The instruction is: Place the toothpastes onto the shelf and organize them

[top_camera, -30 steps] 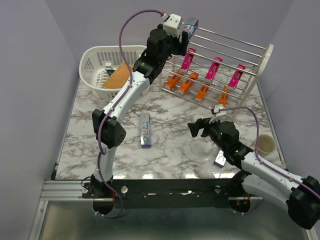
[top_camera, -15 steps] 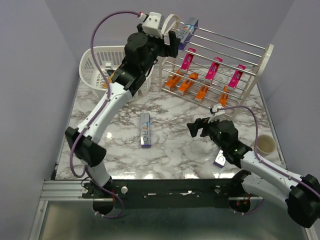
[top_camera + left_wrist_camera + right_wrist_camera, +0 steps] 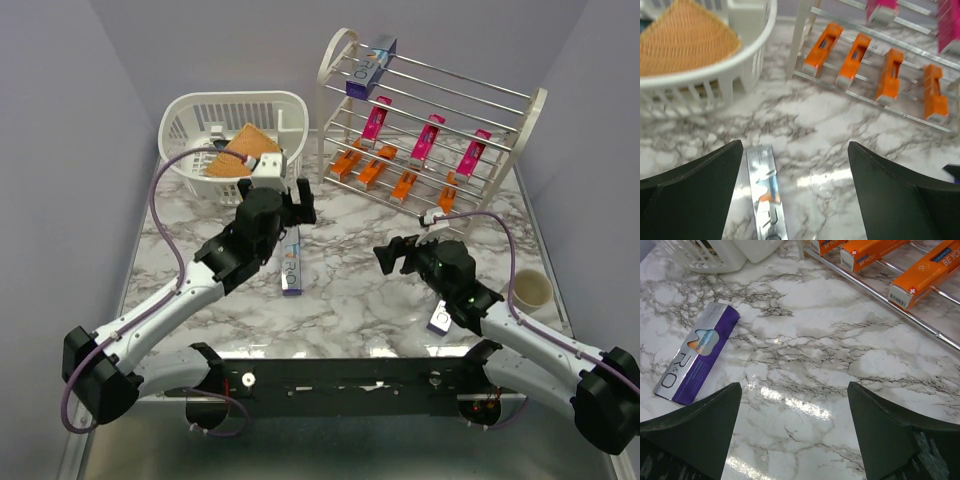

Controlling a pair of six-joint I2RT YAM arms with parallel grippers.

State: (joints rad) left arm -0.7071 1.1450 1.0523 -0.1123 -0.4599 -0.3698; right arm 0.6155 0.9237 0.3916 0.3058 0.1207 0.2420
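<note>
Left claw (image 3: 796, 187) spread, empty: centre over silver carton (image 3: 766, 200) at middle of table (image 3: 345, 305), align across its narrow sides, lower, pinch gently.

Robot lab booth, plain walls (image 3: 60, 100), marble tabletop (image 3: 350, 290), mounting rail (image 3: 330, 381)

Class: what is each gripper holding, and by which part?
Nothing is held. The left gripper is open above a silver toothpaste on the table; the right gripper is open, empty.
</note>
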